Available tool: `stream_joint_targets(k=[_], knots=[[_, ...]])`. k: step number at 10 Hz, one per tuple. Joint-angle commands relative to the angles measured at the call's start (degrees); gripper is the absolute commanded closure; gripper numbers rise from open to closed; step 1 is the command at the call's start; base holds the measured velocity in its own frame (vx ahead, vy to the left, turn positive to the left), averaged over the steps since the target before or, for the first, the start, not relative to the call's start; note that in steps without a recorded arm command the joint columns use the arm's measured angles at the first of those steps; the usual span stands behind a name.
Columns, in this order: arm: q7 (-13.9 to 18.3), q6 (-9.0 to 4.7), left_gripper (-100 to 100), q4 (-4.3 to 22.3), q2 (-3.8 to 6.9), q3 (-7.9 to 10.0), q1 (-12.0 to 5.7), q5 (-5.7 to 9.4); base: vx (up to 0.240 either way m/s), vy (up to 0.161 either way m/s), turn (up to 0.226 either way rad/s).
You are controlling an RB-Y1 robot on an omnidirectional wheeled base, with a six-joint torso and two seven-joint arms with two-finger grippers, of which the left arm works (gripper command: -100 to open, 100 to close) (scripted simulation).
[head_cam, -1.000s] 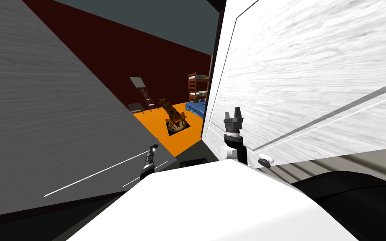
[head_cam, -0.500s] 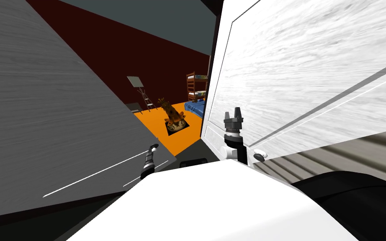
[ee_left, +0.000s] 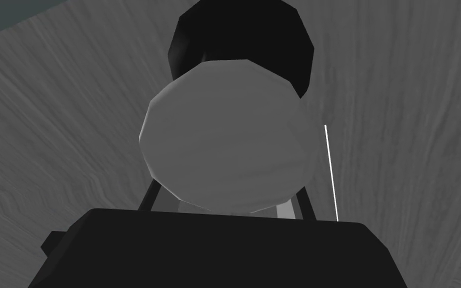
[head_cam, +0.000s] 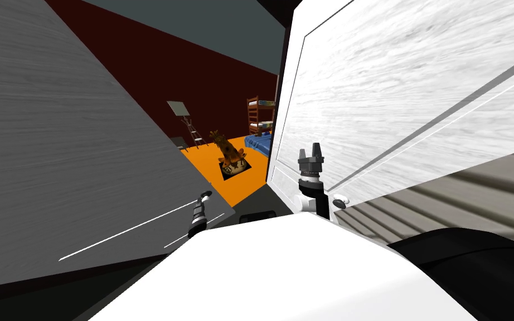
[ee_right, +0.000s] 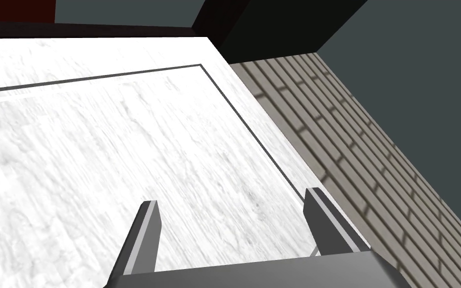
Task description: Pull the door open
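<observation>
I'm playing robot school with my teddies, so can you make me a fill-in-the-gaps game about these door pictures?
1. The left gripper is shut on the round grey ____ of the plain grey door.
2. The right gripper hangs before the white panelled door with its two fingers ____.
3. Through the gap between the two doors, the floor of the room beyond is coloured ____.

Missing words: knob; open; orange.
</observation>
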Motion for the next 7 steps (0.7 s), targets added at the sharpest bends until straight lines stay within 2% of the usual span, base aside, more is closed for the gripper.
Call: stream_joint_targets(k=[1, 2, 3, 4, 5, 6, 7], knots=[[2.9, -0.1, 100, -0.2, -0.28, -1.42, -0.53, 1.31, -0.063, 0.012, -0.057], [3.1, -0.1, 100, -0.2, -0.28, -1.42, -0.53, 1.31, -0.049, 0.01, -0.029], [5.3, -0.02, 100, -0.1, -0.16, -2.1, -0.68, 2.66, -0.043, 0.008, -0.048], [5.4, -0.02, 100, -0.1, -0.16, -2.1, -0.68, 2.66, -0.04, 0.01, -0.029], [7.7, 0.06, 100, -0.1, -0.04, -2.8, -0.84, 4.03, -0.052, 0.019, -0.07], [7.8, 0.06, 100, -0.1, -0.04, -2.8, -0.84, 4.03, -0.052, 0.014, -0.052], [10.0, 0.15, 100, 0.0, 0.09, -3.5, -0.99, 5.4, -0.058, 0.014, -0.048]])
